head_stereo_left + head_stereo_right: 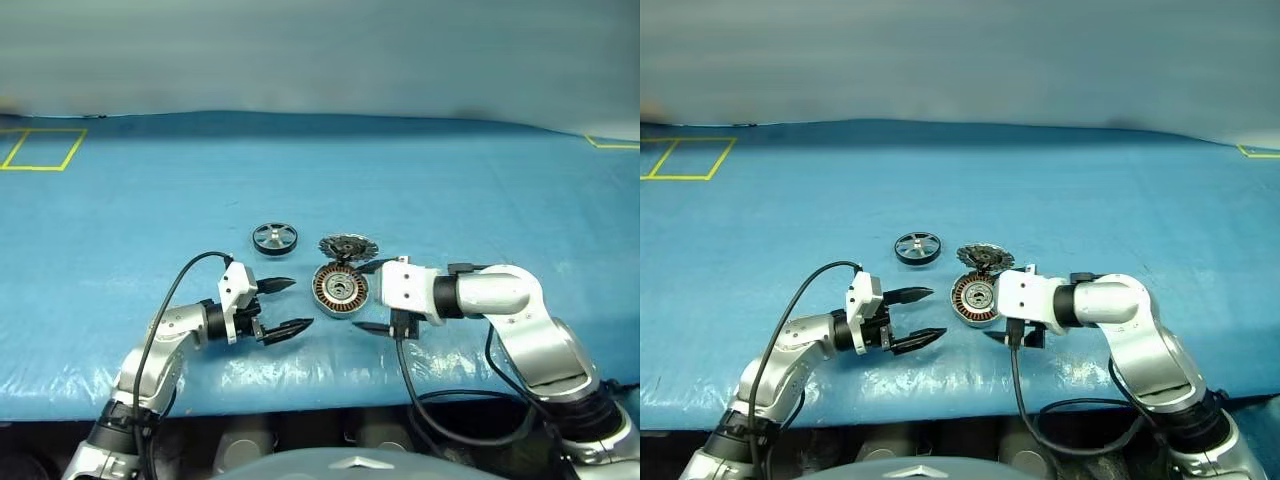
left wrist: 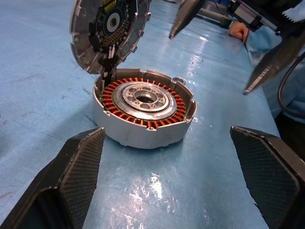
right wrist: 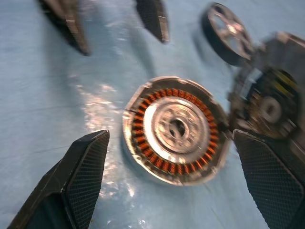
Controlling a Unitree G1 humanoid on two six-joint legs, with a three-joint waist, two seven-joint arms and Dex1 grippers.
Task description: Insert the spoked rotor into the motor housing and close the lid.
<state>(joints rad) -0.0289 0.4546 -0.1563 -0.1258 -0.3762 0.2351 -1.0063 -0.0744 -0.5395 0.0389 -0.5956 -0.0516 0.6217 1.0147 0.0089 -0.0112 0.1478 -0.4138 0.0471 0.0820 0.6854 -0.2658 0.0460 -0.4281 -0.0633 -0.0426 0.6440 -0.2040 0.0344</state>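
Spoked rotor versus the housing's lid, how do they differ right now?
The spoked rotor lies flat on the blue table, apart from the motor housing; the lid stands raised open on the housing's hinge. The rotor shows open silver spokes; the lid shows a dark toothed inner face. Both are round, similar in width.

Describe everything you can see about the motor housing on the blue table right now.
The motor housing is a shallow round cup of silver metal standing flat on the blue table cover, open side up. Inside, a ring of copper-brown coil windings surrounds a silver hub with a central hole. Its round lid is hinged at the far rim and stands swung open, dark inner face showing. The housing holds nothing yet; the spoked rotor lies apart beside it. Neither gripper touches it.
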